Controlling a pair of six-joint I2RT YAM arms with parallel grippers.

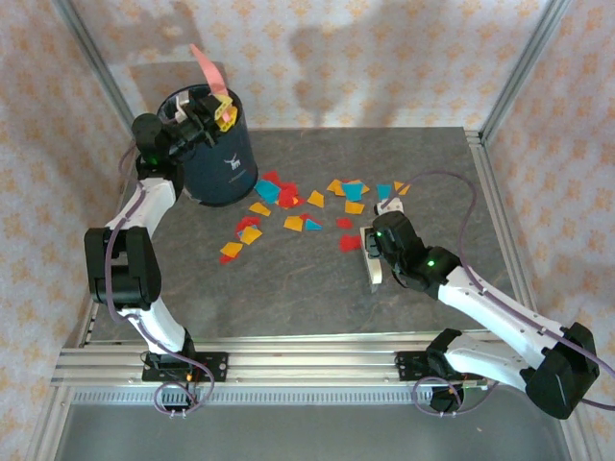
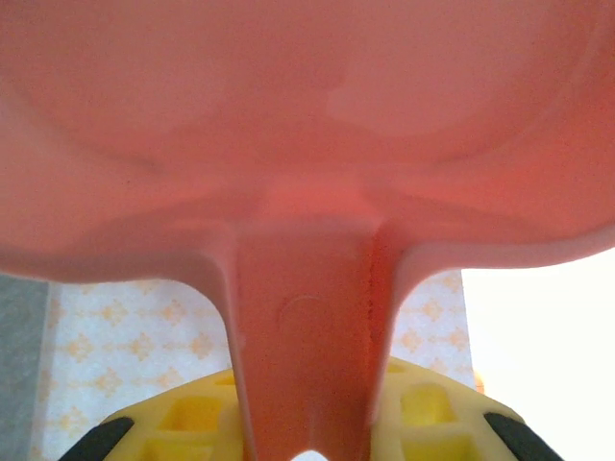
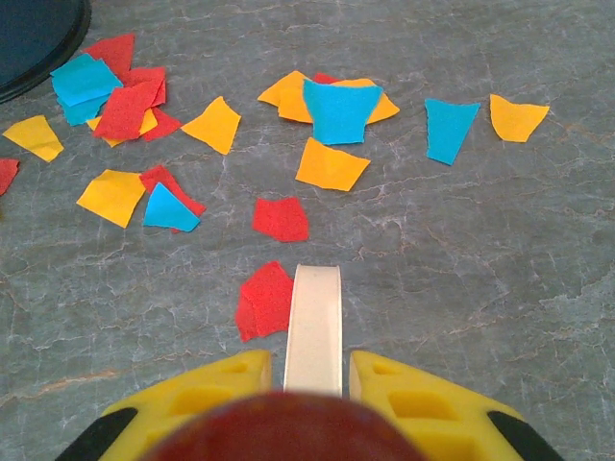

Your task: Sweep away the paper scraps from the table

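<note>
My left gripper [image 2: 307, 394] is clenched on the handle of the pink dustpan [image 2: 307, 144]. The handle passes straight between my yellow fingers [image 2: 192, 413], and the pan spreads wide just in front of my wrist camera. From above, this gripper hangs over the open mouth of the dark round bin [image 1: 219, 158] at the far left of the table [image 1: 288, 298], with the pink pan pointing up above the rim.

My right gripper [image 3: 307, 370] is clenched on a cream-white tool handle [image 3: 315, 322], which sticks out forward between the fingers, low over the table. I cannot tell what kind of tool it is.

The paper scraps [image 1: 298, 206] lie flat on the table in a loose band between the bin and my right gripper. They are red, yellow-orange and cyan blue. In the right wrist view they are nearly all ahead of the handle. One red scrap [image 3: 264, 300] lies just beside its tip on the left, a second red one [image 3: 281, 218] a little further, and the rest fan out beyond, the thickest cluster [image 3: 110, 91] to the left, near the bin. The scraps nearest the bin lie by its foot, to the right of my left gripper and well below it.
</note>
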